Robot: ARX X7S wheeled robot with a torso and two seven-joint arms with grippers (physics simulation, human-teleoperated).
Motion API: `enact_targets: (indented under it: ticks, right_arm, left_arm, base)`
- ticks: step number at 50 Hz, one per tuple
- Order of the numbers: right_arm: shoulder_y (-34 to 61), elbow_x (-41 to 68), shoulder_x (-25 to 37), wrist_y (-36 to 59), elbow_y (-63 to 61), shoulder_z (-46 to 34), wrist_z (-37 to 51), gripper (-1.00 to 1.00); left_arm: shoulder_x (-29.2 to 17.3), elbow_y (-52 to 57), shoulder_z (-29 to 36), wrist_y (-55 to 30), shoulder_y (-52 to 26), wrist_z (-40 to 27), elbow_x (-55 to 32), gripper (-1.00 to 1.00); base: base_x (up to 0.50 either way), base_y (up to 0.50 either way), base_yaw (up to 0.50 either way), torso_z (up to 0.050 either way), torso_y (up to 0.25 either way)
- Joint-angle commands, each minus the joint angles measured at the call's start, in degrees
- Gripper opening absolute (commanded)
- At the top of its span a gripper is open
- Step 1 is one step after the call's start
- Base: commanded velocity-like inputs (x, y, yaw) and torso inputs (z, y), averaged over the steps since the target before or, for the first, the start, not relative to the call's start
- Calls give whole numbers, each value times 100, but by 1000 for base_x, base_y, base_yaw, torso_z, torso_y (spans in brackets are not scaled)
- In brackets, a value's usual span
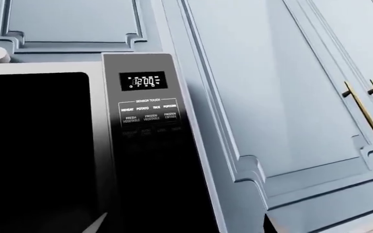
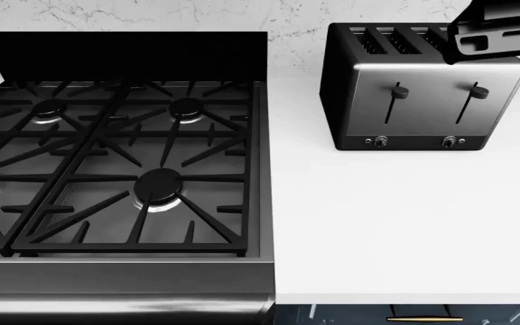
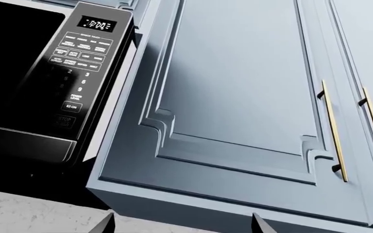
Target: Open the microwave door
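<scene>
microwave door flush shut, clock lit; both pincers' fingertips spread, gripping nothing.

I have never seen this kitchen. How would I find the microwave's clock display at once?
Look at the wall of blue cabinets with slim gold handles. Beside them sits the black microwave, and its button panel runs along the edge nearest the cabinets. The clock display is the small glowing rectangle above the buttons, the only lit thing there.

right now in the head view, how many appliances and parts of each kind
stove burners: 4
toasters: 1
toaster levers: 2
toaster knobs: 2
total: 9
</scene>
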Motion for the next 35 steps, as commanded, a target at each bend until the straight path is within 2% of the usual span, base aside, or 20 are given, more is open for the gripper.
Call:
enact_targets:
  ticks: [1,14,35]
  right_arm:
    - [74,77,27,42,-5,-13,44,100]
    - [150,175,50,78,-11,-24,94,100]
    - [106,77,42,-55,34,-119,71,100]
  left_arm:
    - [204,-207,123,254,133,36,192,100]
    - [428,-1590,455,1259,89,242,1326,100]
    - [689,-3757,964,2272,-680,555,2514,100]
  base:
    - [0,0,0,0,0]
    - [0,0,0,0,0]
    - [0,0,0,0,0]
